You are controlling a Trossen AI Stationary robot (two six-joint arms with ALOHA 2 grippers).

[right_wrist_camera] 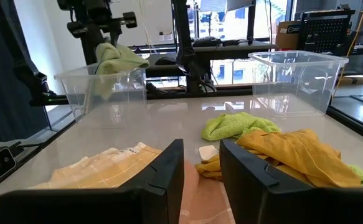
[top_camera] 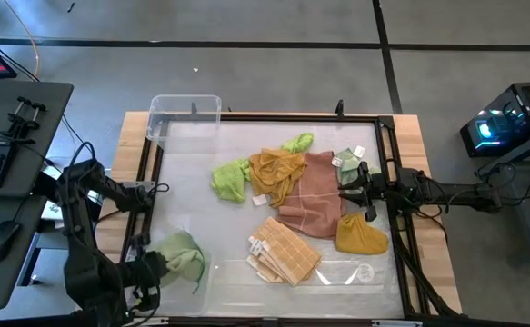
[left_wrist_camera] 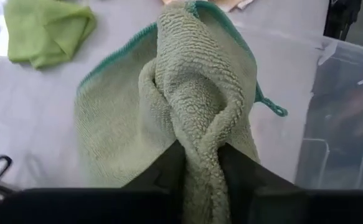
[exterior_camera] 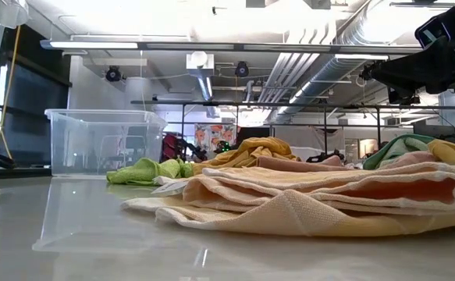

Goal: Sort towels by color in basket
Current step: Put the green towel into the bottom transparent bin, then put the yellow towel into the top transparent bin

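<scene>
A sage green towel (top_camera: 181,257) with a teal hem is bunched in my shut left gripper (left_wrist_camera: 200,152) at the table's near left, over a clear bin (right_wrist_camera: 75,93). The other towels lie heaped mid-table: lime (top_camera: 231,179), mustard (top_camera: 276,173), pink-brown (top_camera: 310,200), tan checked (top_camera: 285,252), and a second mustard one (top_camera: 362,234). My right gripper (right_wrist_camera: 200,174) is open. It hovers above the right edge of the pink-brown towel and touches nothing. My left gripper pinches a bunched fold of the sage green towel (left_wrist_camera: 197,134) between its two fingers, several layers together. The towel is lifted clear of the table. It hangs slack around the fingers at the height of the near-left bin's rim (right_wrist_camera: 116,62).
A second clear bin (top_camera: 185,118) stands at the far left corner. A small pale green and white cloth (top_camera: 346,163) lies by the right arm. Another lime towel (top_camera: 298,143) lies beyond the heap. A dark frame (top_camera: 274,116) borders the table.
</scene>
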